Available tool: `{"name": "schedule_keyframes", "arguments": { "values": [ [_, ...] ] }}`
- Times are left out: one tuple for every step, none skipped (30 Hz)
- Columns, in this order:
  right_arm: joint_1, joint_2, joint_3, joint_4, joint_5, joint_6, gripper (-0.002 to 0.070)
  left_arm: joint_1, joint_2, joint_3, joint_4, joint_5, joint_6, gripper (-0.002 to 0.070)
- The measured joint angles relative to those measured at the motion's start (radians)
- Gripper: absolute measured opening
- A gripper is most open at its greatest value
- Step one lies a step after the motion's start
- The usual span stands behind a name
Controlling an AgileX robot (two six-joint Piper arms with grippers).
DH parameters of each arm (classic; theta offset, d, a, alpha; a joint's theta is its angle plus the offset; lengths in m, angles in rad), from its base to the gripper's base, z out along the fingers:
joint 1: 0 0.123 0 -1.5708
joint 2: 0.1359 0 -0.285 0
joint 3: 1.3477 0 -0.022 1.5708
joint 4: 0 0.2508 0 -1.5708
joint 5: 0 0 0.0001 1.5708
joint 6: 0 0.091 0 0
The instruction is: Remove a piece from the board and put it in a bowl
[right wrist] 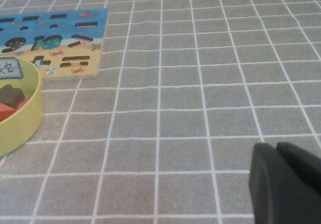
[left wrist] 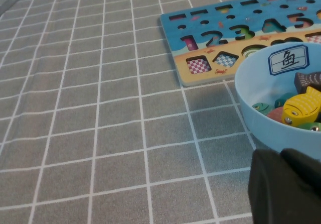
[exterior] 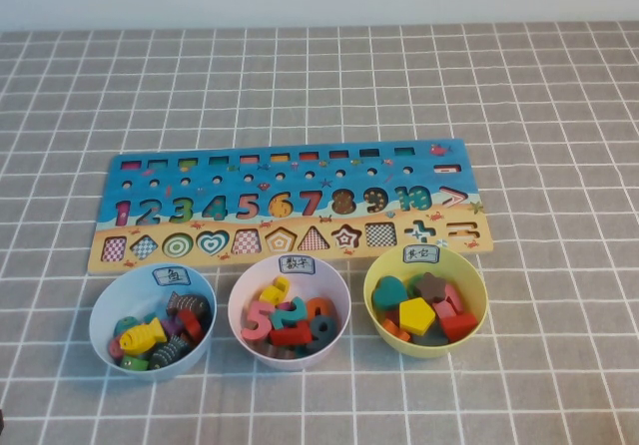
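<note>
board (exterior: pixel 290 206) long axis left-right | piece (exterior: pixel 416 315) in bowl (exterior: pixel 475 283) | left gripper (left wrist: pixel 286 186) closed, empty | right gripper (right wrist: pixel 286 184) closed, empty

A grey cloth (exterior: pixel 559 116) with a white grid, matt and faintly creased, covered the table. The long blue board (exterior: pixel 290 181) looked like printed wood, its tan strip smooth. Three bowls, light blue (exterior: pixel 100 317), pale pink (exterior: pixel 240 310) and yellow-green (exterior: pixel 475 290), appeared to be smooth plastic with a soft sheen and white paper labels. The yellow pentagon piece (exterior: pixel 416 315) showed glossy paint. Both grippers' dark bodies looked matt.
</note>
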Motion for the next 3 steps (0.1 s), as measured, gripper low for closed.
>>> {"name": "schedule_keyframes", "arguments": {
  "values": [
    [0.0, 0.0, 0.0, 0.0, 0.0, 0.0, -0.0017, 0.0, 0.0, 0.0, 0.0, 0.0, 0.0, -0.0003],
    [0.0, 0.0, 0.0, 0.0, 0.0, 0.0, -0.0017, 0.0, 0.0, 0.0, 0.0, 0.0, 0.0, -0.0003],
    [0.0, 0.0, 0.0, 0.0, 0.0, 0.0, -0.0017, 0.0, 0.0, 0.0, 0.0, 0.0, 0.0, -0.0003]
  ]
}}
